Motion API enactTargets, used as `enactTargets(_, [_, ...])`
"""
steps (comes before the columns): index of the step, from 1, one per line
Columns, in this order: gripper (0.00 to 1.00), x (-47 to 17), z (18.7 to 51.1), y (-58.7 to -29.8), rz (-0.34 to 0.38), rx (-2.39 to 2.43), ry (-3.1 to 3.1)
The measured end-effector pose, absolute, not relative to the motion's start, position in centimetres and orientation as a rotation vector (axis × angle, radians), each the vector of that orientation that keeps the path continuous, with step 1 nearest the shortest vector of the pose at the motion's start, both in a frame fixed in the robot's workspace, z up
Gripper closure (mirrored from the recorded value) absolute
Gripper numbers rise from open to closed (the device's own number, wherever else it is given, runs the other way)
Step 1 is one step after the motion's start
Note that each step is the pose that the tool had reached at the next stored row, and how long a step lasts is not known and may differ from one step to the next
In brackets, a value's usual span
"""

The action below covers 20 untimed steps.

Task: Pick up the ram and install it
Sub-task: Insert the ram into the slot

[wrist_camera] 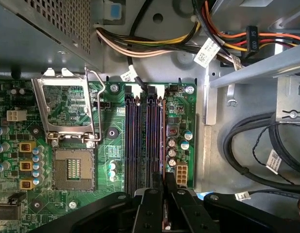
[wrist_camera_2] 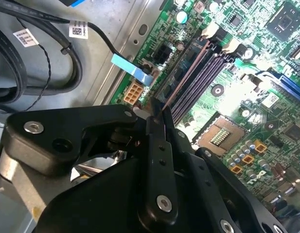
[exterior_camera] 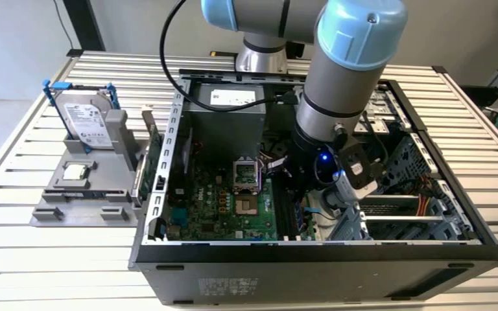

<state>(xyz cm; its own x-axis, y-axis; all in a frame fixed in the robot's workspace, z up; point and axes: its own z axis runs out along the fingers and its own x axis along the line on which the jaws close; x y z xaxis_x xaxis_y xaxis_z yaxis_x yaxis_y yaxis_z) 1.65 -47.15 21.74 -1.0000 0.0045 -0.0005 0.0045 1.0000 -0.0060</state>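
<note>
A slatted aluminium worktop (exterior_camera: 24,259) is taken up mostly by an open black computer case (exterior_camera: 318,272). The case is laid on its side near the worktop's middle, so that its green motherboard (exterior_camera: 218,207) can be reached from above. The grey and pale-blue robot arm (exterior_camera: 344,84) is seen bent down into the case. A grey holding fixture (exterior_camera: 59,207) is set by the worktop edge at the exterior view's left. A silver hard drive on blue rails (exterior_camera: 89,120) and a small square silver processor chip (exterior_camera: 76,172) are held in it.

In the second wrist view the black end effector (wrist_camera_2: 157,109) is seen drawn together on a thin tan strip. This strip is judged to be the ram (wrist_camera_2: 186,74), a long flat memory stick seen edge-on and lined up with the outermost of the dark memory slots (wrist_camera: 140,136). Whether it is seated cannot be told. A row of small capacitors (wrist_camera: 172,153) is crowded just beside that slot, and looped black cables (wrist_camera: 247,145) are found beyond the board's edge.
</note>
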Motion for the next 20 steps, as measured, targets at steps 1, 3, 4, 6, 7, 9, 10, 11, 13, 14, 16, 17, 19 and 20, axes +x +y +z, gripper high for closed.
enactTargets(1, [1.00, 1.65, 21.74, -47.17, -0.009, 0.007, 3.141])
enactTargets(3, [1.00, 1.64, 21.73, -47.20, -0.009, 0.008, 3.141])
enactTargets(4, [1.00, 1.64, 21.74, -47.22, -0.009, 0.008, 3.141])
enactTargets(6, [1.00, 1.65, 21.74, -47.23, -0.010, 0.009, 3.141])
enactTargets(7, [1.00, 1.65, 21.69, -47.23, -0.012, 0.010, 3.141])
enactTargets(9, [1.00, 1.65, 21.54, -47.23, -0.021, 0.013, 3.141])
enactTargets(10, [1.00, 1.65, 21.48, -47.23, -0.022, 0.014, 3.141])
enactTargets(11, [1.00, 1.65, 21.48, -47.23, -0.023, 0.015, 3.141])
enactTargets(13, [1.00, 1.64, 21.48, -47.23, -0.023, 0.015, 3.141])
enactTargets(14, [1.00, 1.64, 21.48, -47.23, -0.023, 0.015, 3.141])
enactTargets(16, [1.00, 1.64, 21.48, -47.23, -0.023, 0.015, 3.141])
enactTargets(17, [1.00, 1.65, 21.48, -47.23, -0.022, 0.016, 3.141])
enactTargets(19, [1.00, 1.63, 21.48, -47.22, -0.022, 0.022, 3.141])
enactTargets(20, [1.00, 1.62, 21.49, -47.22, -0.022, 0.026, 3.141])
